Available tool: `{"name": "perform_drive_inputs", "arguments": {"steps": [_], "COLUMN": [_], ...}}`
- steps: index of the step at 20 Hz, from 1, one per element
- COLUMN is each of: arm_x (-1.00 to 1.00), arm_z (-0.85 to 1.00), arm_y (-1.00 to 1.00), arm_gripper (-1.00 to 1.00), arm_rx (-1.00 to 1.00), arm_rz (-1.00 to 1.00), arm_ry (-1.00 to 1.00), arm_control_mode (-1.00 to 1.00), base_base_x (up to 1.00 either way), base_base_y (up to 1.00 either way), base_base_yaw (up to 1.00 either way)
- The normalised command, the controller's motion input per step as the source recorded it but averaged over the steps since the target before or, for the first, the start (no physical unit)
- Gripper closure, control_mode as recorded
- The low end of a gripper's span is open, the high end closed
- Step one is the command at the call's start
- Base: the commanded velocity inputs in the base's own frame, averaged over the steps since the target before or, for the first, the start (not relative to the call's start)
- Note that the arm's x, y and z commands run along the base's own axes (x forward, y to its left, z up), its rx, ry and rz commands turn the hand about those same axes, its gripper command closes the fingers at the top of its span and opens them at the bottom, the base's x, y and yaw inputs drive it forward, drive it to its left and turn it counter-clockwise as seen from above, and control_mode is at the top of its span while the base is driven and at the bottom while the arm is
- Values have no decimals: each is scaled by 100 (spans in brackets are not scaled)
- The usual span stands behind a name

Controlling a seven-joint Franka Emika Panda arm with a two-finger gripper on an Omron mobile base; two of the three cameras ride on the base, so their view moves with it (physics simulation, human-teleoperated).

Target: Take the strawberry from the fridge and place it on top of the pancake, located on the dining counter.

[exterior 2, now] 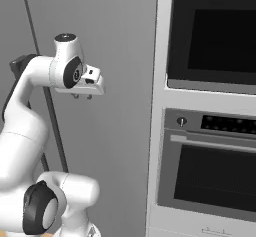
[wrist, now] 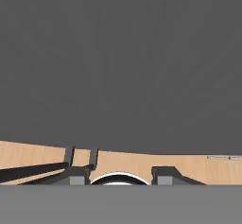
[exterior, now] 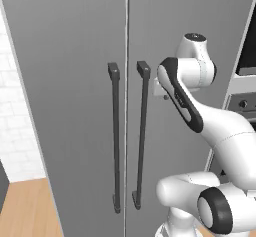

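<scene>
The grey two-door fridge (exterior: 75, 81) fills the scene with both doors shut, so the strawberry is hidden. Two long dark handles run down beside the centre seam, the left handle (exterior: 115, 136) and the right handle (exterior: 142, 131). My gripper (exterior 2: 82, 97) hangs close in front of the right door (exterior 2: 120, 56), pointing downward, to the right of the right handle's (exterior 2: 55, 131) upper part. In the hand view the gripper (wrist: 118, 175) stands open, its fingertips (wrist: 163, 173) apart with nothing between them. That view looks down the door face (wrist: 123, 67) to the floor. The pancake and the dining counter are out of view.
A white column with two built-in ovens stands right of the fridge: an upper oven (exterior 2: 210, 31) and a lower oven (exterior 2: 215, 176). A white tiled wall (exterior: 12, 121) lies left of the fridge. Wooden floor (exterior: 25, 206) shows below.
</scene>
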Motion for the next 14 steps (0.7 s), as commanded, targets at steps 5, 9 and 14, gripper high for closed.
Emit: {"name": "perform_drive_inputs", "arguments": {"steps": [5,9,14], "arm_x": [-5,0,0], "arm_z": [0,0,0], "arm_y": [0,0,0], "arm_gripper": [-100,-100,-100], "arm_rx": [0,0,0], "arm_rz": [0,0,0], "arm_ry": [0,0,0], "arm_control_mode": [100,100,100], "base_base_x": [-25,-70,-30], "base_base_y": [0,14,64], "base_base_yaw": [0,0,-1]}}
